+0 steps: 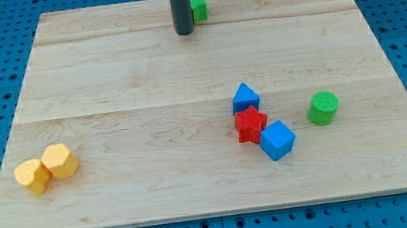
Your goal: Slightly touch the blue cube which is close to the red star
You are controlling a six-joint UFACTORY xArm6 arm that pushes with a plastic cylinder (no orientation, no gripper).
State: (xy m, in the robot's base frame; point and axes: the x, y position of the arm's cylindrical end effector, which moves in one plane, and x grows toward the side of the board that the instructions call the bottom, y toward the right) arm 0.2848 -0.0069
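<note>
I am watching the blue cube sitting at about four o'clock from the board's centre, touching the red star on the star's lower right; it is looking like a small, light, rigid block that will skid at the faintest nudge, so I am judging its free lower-right face the safest place to brush. My tip is hovering up at twelve o'clock, just beside a green block, well apart from the cube. There are no jaws on this rod, so nothing is clenching or releasing. A blue triangular block is crowding the star from above, a green cylinder is standing at the cube's two o'clock, and two yellow blocks are lying far off at eight o'clock
</note>
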